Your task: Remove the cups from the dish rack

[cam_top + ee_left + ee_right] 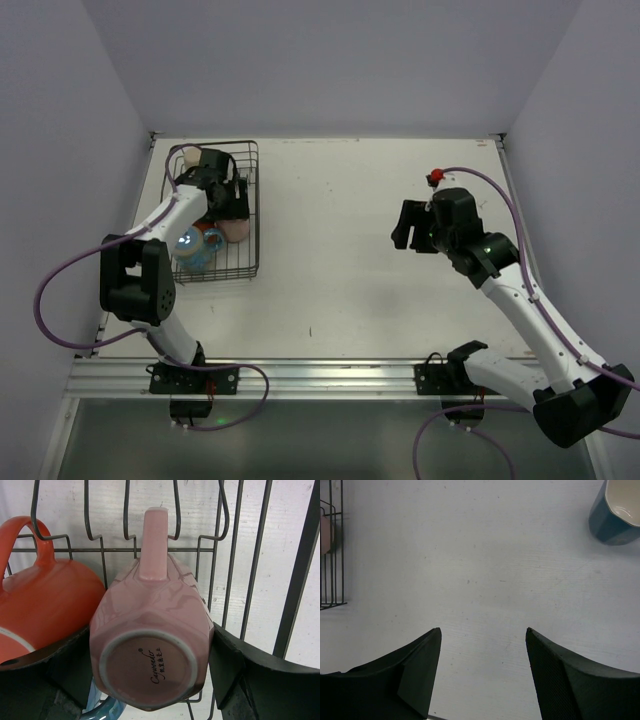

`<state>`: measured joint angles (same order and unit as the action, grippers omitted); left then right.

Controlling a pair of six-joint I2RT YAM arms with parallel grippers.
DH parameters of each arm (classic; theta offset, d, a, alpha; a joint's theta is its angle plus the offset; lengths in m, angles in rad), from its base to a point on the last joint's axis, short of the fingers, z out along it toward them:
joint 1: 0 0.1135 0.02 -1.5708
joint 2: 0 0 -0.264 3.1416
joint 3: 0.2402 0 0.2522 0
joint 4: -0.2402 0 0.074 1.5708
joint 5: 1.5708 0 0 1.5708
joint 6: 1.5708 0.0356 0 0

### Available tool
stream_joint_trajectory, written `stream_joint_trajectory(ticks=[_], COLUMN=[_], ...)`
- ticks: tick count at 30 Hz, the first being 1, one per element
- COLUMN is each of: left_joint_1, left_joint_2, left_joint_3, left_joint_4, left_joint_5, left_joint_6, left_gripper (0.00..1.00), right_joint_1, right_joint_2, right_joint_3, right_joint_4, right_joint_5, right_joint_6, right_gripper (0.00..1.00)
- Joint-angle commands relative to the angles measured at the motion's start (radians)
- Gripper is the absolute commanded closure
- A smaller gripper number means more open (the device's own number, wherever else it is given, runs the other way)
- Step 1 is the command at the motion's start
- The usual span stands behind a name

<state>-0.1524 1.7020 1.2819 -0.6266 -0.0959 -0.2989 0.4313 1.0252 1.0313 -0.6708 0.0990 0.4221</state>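
The black wire dish rack [250,215] stands at the table's back left. In it I see a cream cup [190,155], a light blue cup [193,250] and a pink cup [238,231]. My left gripper [226,200] reaches into the rack. In the left wrist view its jaws [150,632] press both sides of the pink cup [150,615], which lies base towards the camera with its handle up against the rack wires [260,555]. An orange-red cup [45,595] lies just left of it. My right gripper [408,228] is open and empty over bare table [484,629].
A dark blue cup [615,510] stands on the table at the top right of the right wrist view. The rack's edge [332,555] shows at that view's left. A small red part [435,178] sits by the right arm's cable. Walls close off the table's back and sides.
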Motion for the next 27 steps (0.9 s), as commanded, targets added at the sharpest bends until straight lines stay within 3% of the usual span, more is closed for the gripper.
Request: stream_joint_trajectory(ticks=[1, 2, 3, 8, 16, 19, 22, 27], left_joint_1=[0.008, 0.008, 0.008, 0.008, 0.008, 0.008, 0.008, 0.008], left_joint_2=[-0.019, -0.025, -0.039, -0.093, -0.237, -0.294, -0.355, -0.471], left_joint_3=[0.027, 0.027, 0.022, 0.02, 0.088, 0.132, 0.154, 0.108], left_joint_4=[0.053, 0.053, 0.054, 0.062, 0.039, 0.013, 0.011, 0.076], left_joint_5=[0.045, 0.047, 0.048, 0.062, 0.139, 0.169, 0.243, 0.392], left_joint_6=[-0.006, -0.009, -0.011, -0.023, -0.028, -0.034, -0.046, -0.092], left_gripper=[0.76, 0.85, 0.99, 1.0, 1.0, 1.0, 1.0, 1.0], right_joint_1=[0.003, 0.003, 0.003, 0.004, 0.03, 0.035, 0.034, 0.035], right_joint_2=[-0.004, -0.002, 0.004, 0.021, 0.01, -0.014, -0.079, -0.119], right_joint_3=[-0.007, -0.007, -0.004, -0.002, 0.0, -0.014, -0.065, -0.148], right_joint_4=[0.04, 0.04, 0.04, 0.037, 0.051, 0.085, 0.189, 0.431], right_joint_5=[-0.028, -0.031, -0.036, -0.028, 0.04, 0.054, -0.033, -0.379], right_joint_6=[0.012, 0.015, 0.015, 0.018, 0.036, 0.059, 0.111, 0.175], right_gripper=[0.29, 0.29, 0.29, 0.28, 0.01, 0.01, 0.01, 0.01])
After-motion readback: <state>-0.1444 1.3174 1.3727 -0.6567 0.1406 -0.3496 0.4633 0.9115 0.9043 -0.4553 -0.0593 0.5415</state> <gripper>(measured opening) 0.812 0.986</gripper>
